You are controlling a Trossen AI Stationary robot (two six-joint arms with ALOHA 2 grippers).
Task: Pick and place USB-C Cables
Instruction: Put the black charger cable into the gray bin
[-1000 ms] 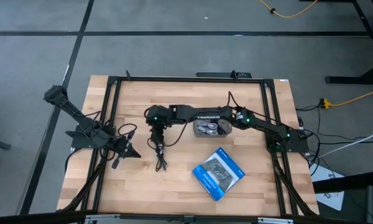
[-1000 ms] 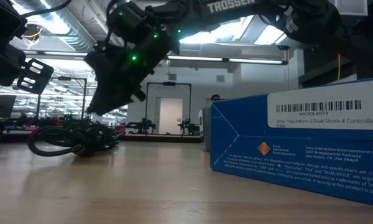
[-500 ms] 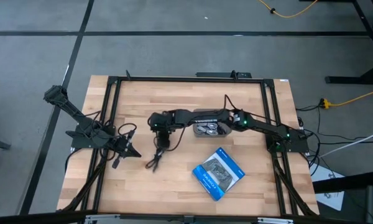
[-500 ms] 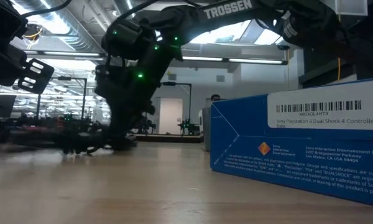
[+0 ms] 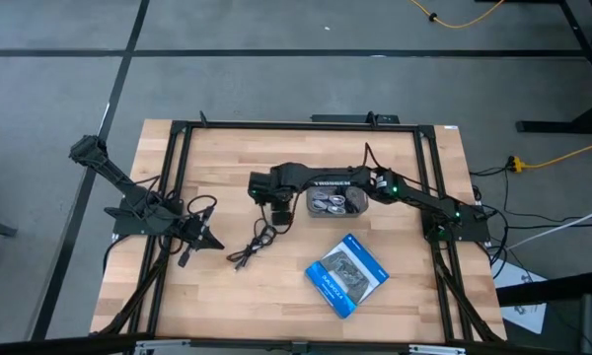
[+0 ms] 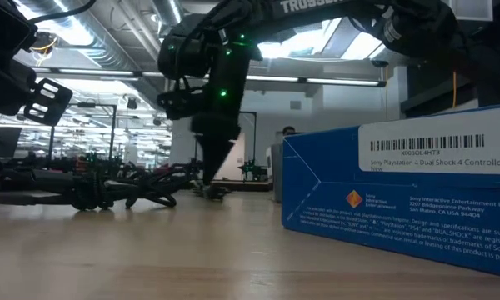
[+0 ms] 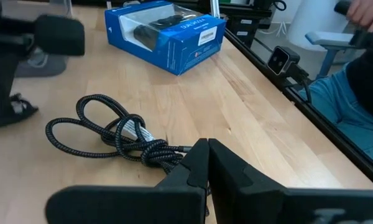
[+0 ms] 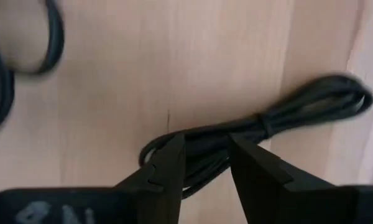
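A black braided USB-C cable (image 5: 250, 244) lies stretched out and slanting on the bare wood; it also shows in the left wrist view as a cable (image 7: 112, 137) and in the low view as a cable (image 6: 92, 190). My right gripper (image 5: 275, 205) points straight down beside a grey tray (image 5: 359, 205) that holds more cables. It is open, and its fingers straddle a second, bundled black cable (image 8: 298, 106). My left gripper (image 5: 205, 240) is shut and waits near the table's left edge, touching nothing. My right gripper comes from above, pointing down, with one finger (image 8: 165, 171) on each side of the bundled cable's looped end (image 8: 199, 140), across the strands. The cable lies flat on the table. Whether the fingers touch it, I cannot tell.
A blue printed packet (image 5: 347, 274) lies near the table's near-right part and stands large in the low view (image 6: 400, 200). A black frame rail (image 5: 178, 197) runs round the table. A person sits beyond the rail (image 7: 360, 81). Bare wood lies between the braided cable and the packet.
My right gripper dropped to the table at the braided cable, then moved toward the table's right and the tray, coming upright. The braided cable turned from lying lengthwise toward the near edge to slanting, and spread out from a coil.
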